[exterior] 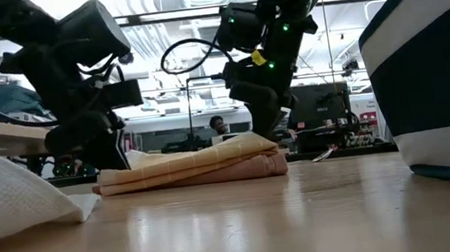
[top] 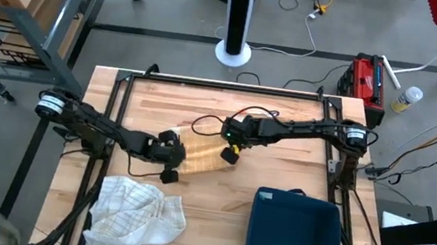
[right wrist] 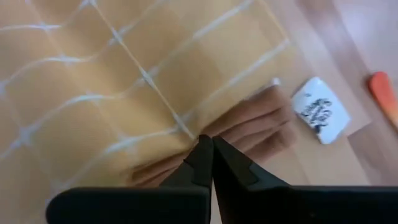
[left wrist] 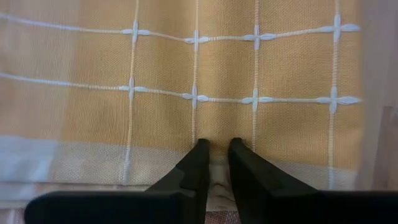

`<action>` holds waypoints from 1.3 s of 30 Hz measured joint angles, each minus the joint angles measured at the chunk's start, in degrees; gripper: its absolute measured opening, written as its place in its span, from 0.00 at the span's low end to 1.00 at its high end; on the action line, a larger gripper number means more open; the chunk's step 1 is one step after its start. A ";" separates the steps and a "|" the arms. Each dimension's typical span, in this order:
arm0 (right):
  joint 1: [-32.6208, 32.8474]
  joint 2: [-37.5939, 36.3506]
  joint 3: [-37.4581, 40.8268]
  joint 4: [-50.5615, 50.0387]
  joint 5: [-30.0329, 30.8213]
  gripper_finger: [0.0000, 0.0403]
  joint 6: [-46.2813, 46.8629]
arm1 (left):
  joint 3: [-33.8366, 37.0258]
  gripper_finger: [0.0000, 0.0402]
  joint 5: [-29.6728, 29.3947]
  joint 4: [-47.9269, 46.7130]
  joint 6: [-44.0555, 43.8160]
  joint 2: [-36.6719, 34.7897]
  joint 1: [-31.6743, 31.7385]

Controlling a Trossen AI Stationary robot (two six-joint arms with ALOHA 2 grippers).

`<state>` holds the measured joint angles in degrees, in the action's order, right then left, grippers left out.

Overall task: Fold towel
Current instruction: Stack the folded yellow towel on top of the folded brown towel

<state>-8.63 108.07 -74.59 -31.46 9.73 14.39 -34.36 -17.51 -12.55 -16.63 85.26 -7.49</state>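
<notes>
Left wrist view shows your left gripper (left wrist: 213, 149) with its fingers nearly together, pinching the towel (left wrist: 186, 68) at the hem right at their tips. Your right gripper (right wrist: 211, 149) is fully closed at the opposite folded edge, layers fanned just ahead of it, a white tag (right wrist: 320, 109) on bare wood beyond. The towel lies between both grippers, mid-table. It looks light, limp and thin; layers will likely slide apart, so grip all plies at the corners. A white cloth (top: 135, 213) and a blue bin (top: 293, 234) sit well apart.
</notes>
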 joint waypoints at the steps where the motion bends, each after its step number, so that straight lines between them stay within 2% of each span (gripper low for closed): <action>1: 0.01 -0.20 0.00 0.06 0.75 0.00 0.00 | -0.02 0.11 0.07 -0.03 0.60 -0.35 0.00; 5: -0.04 -2.02 -0.02 0.04 2.73 0.00 -0.78 | -1.29 0.09 0.71 -4.49 3.47 -3.15 0.00; 8: -0.20 -3.73 -0.02 -0.21 2.38 0.00 -2.25 | -2.88 0.09 0.17 -11.68 5.14 -6.39 0.04; 11: -0.13 -4.90 -0.02 -0.86 -1.33 0.00 -7.52 | -3.42 0.09 -2.82 -20.57 5.64 -9.49 0.07; 13: 0.21 -5.15 -0.02 -1.04 -5.80 0.00 -8.55 | -3.32 0.09 -5.58 -23.14 5.30 -11.94 0.11; 16: 1.02 -5.20 0.06 -2.16 -10.48 0.00 -6.95 | -2.65 0.09 -6.31 -21.21 5.06 -15.70 0.11; 24: 3.49 -5.20 0.55 -3.34 -9.81 0.00 1.18 | -1.51 0.10 -5.60 -7.67 4.41 -19.96 0.07; 28: 2.61 -5.42 0.64 -2.73 -9.87 0.05 2.70 | -0.96 0.12 -5.43 3.47 7.32 -16.60 0.07; 33: 0.83 -6.27 1.02 -0.86 -9.55 0.19 5.37 | -0.89 0.12 -5.43 16.86 12.11 -7.12 0.39; 39: 0.78 -5.97 4.29 6.99 -9.76 0.38 10.80 | -1.54 0.08 -5.39 19.18 11.69 5.41 1.45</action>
<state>-7.86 102.10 -70.30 -24.47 -0.04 25.20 -35.91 -22.90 6.63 -4.94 90.67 -6.03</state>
